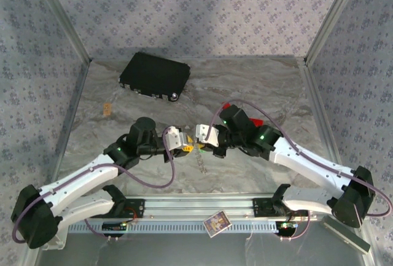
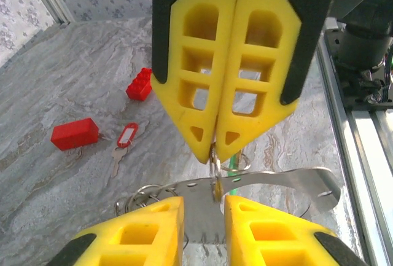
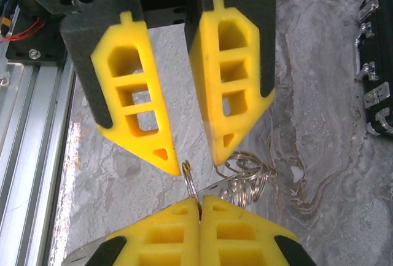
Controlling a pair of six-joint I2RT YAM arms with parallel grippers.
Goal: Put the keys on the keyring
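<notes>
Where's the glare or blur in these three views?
Left wrist: the shiny metal strip glares white at its right end, and the left gripper's fingers look slightly soft. Right wrist: a bright patch washes out the table by the rail; the metal ring is sharp. Top: even light, no harsh shadows.

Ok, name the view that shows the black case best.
Top external: the black case lies whole and unblocked, left of centre at the far side. The right wrist view shows its edge with silvery latches, cut off at the frame's right side.
</notes>
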